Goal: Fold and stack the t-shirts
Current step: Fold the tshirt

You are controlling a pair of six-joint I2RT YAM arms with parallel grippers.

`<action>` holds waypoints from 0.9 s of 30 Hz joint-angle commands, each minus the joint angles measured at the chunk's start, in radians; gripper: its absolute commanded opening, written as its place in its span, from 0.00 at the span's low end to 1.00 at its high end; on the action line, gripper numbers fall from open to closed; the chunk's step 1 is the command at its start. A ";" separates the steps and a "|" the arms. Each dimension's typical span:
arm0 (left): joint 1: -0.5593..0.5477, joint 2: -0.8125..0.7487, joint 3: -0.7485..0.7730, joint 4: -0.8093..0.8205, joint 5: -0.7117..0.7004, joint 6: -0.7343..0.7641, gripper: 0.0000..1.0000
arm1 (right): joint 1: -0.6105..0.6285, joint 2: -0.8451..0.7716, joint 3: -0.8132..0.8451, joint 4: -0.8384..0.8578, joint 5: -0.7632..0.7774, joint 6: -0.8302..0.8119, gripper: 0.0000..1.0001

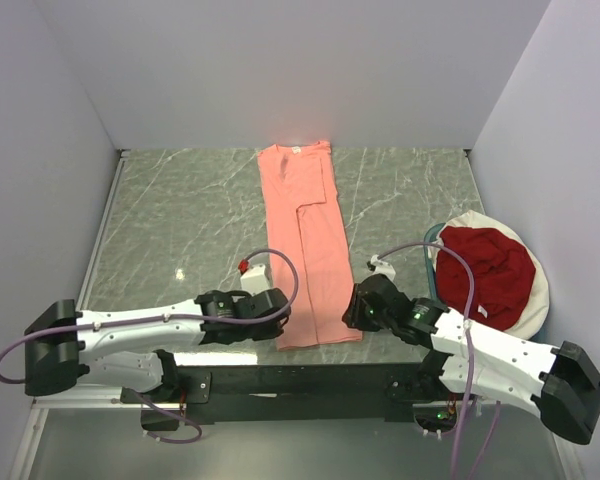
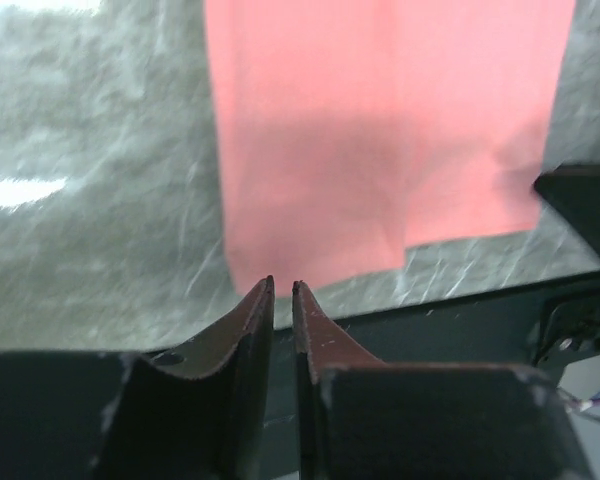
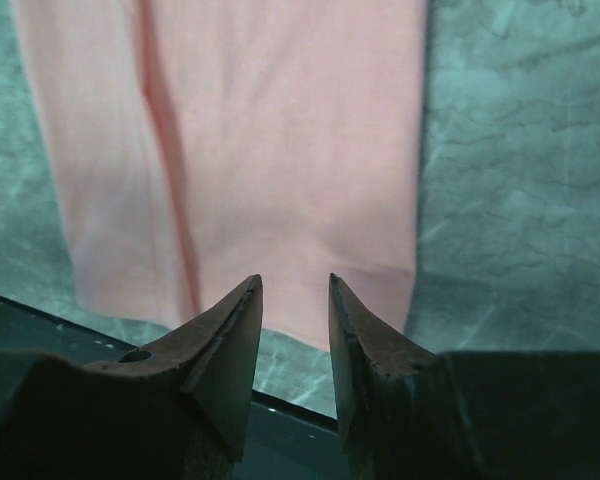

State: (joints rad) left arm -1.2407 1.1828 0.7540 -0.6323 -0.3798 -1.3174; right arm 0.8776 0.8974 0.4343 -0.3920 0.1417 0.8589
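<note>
I see the salmon-pink t-shirt (image 1: 305, 240) folded narrow; its white neck label (image 1: 296, 150) is unreadable. Left gripper (image 2: 283, 285) stands barely apart, right gripper (image 3: 293, 285) wider; both hold nothing.

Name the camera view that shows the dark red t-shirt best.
Top external: the dark red t-shirt lies crumpled in the basket on the right. Both wrist views miss it, showing the pink t-shirt instead.

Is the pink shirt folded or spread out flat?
Folded: the pink shirt lies as a narrow strip, one flap's edge running down its middle.
</note>
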 commanded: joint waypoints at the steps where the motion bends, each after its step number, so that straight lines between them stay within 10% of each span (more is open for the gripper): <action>1: 0.040 0.047 0.036 0.127 0.030 0.085 0.19 | 0.004 0.017 -0.009 -0.013 0.038 0.009 0.40; 11: 0.044 0.238 -0.108 0.379 0.193 0.086 0.12 | 0.009 0.026 -0.069 0.013 0.004 0.025 0.38; 27: 0.044 0.144 -0.199 0.186 0.203 0.057 0.13 | 0.075 -0.054 -0.115 -0.059 -0.030 0.124 0.37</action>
State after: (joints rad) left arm -1.1927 1.3518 0.5961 -0.2970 -0.1898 -1.2613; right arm 0.9360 0.8719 0.3328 -0.4129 0.1131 0.9474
